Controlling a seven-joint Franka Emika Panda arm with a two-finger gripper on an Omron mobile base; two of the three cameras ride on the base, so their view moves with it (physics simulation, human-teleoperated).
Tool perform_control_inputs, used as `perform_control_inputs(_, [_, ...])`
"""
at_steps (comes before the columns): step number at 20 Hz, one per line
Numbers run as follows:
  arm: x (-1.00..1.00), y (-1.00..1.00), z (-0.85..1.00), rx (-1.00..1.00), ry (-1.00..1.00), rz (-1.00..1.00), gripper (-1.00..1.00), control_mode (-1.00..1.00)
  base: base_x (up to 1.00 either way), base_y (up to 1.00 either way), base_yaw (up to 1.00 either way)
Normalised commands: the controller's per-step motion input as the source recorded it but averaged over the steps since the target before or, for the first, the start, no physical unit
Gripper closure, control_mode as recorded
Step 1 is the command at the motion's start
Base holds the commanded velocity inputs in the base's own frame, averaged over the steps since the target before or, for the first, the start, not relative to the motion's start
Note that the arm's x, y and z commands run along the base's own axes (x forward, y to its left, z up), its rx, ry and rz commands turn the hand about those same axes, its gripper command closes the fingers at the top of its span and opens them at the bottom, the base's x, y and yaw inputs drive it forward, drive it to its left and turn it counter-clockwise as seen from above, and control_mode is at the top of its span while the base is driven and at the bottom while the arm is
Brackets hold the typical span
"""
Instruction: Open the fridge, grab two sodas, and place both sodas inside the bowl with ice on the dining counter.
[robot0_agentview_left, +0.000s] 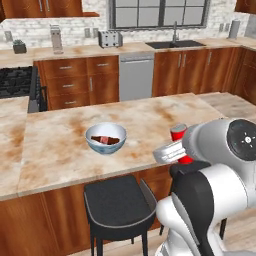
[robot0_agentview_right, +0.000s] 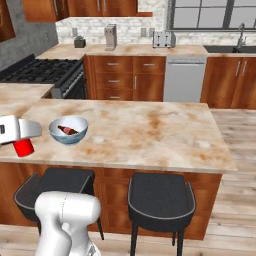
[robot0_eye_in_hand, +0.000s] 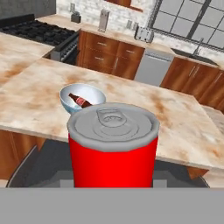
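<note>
My gripper (robot0_agentview_left: 181, 147) is shut on a plain bright red soda can (robot0_agentview_left: 178, 133), held upright in the air just off the near edge of the dining counter (robot0_agentview_left: 60, 150). The can (robot0_eye_in_hand: 113, 148) looms large in the hand view and hides the fingertips. In the right base view the can (robot0_agentview_right: 23, 148) hangs under the white hand, left of the bowl (robot0_agentview_right: 68, 140). The pale blue-white bowl (robot0_agentview_left: 106, 148) stands on the counter left of the gripper and apart from it. A dark brown soda bottle (robot0_agentview_left: 104, 139) lies in it, as the hand view also shows for bottle (robot0_eye_in_hand: 80, 101) and bowl (robot0_eye_in_hand: 65, 103). The fridge is out of view.
Black stools (robot0_agentview_left: 117, 202) (robot0_agentview_right: 160, 195) stand below the counter's near edge, one right under the can. Beyond the island are a black stove (robot0_agentview_left: 15, 82), wood cabinets, a steel dishwasher (robot0_agentview_left: 136, 75) and a sink under the window. Wide bare stone lies right of the bowl (robot0_agentview_right: 150, 130).
</note>
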Motion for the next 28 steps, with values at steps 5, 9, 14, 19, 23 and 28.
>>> perform_control_inputs(5, [1.0,0.14,-0.04,0.01,0.12,0.26,1.0,-1.0,0.0,0.0,0.0])
perform_control_inputs(9, [1.0,0.2,-0.13,0.0,0.24,0.23,1.0,-1.0,0.0,0.0,0.0])
perform_control_inputs(14, [0.94,0.48,-0.51,-0.05,0.3,0.19,1.0,-1.0,0.0,0.0,0.0])
perform_control_inputs(19, [0.81,0.48,-0.49,-0.1,0.29,0.15,1.0,-1.0,0.0,0.0,0.0])
perform_control_inputs(23, [0.75,0.18,-0.33,-0.08,0.18,0.11,1.0,-1.0,0.0,0.0,0.0])
perform_control_inputs(28, [0.61,0.0,-0.41,-0.07,0.08,0.05,1.0,-1.0,0.0,0.0,0.0])
